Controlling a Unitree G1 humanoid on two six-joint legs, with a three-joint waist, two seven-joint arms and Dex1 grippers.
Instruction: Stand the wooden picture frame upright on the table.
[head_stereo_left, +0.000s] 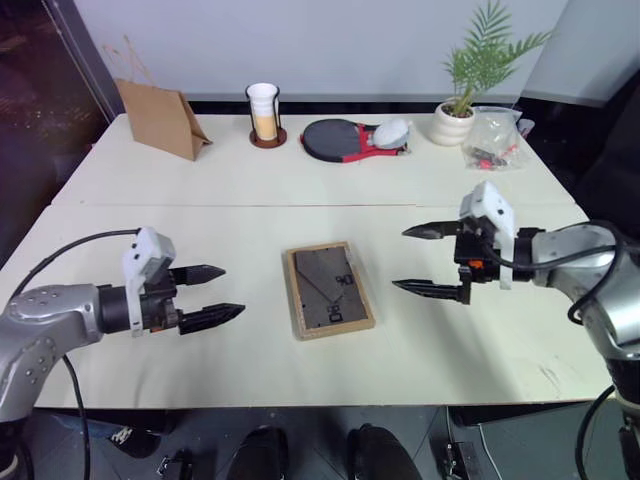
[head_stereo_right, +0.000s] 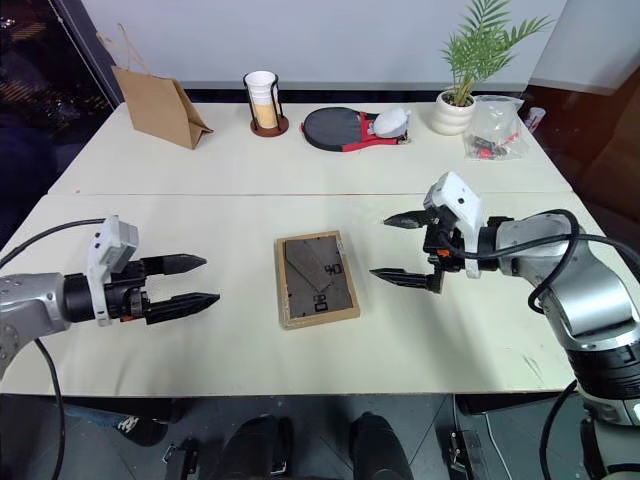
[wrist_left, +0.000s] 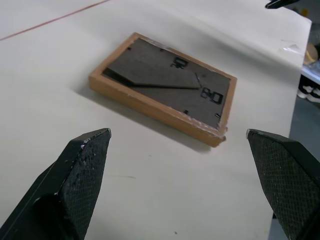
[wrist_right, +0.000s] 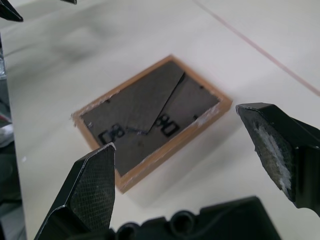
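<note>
The wooden picture frame (head_stereo_left: 328, 290) lies flat, face down, on the near half of the table (head_stereo_left: 250, 350). Its dark back panel with the folded stand faces up, as the left wrist view (wrist_left: 165, 85) and right wrist view (wrist_right: 150, 112) both show. My left gripper (head_stereo_left: 218, 295) hovers to the frame's left, open, with nothing between its fingers. My right gripper (head_stereo_left: 425, 260) hovers to the frame's right, open and empty too. Both point inward at the frame and stand apart from it.
Along the table's far edge stand a brown paper bag (head_stereo_left: 160, 118), a cup in a dark holder (head_stereo_left: 264, 115), a table-tennis paddle (head_stereo_left: 340, 138), a potted plant (head_stereo_left: 462, 110) and a clear plastic bag (head_stereo_left: 495, 138). A seam (head_stereo_left: 250, 206) crosses the tabletop behind the frame.
</note>
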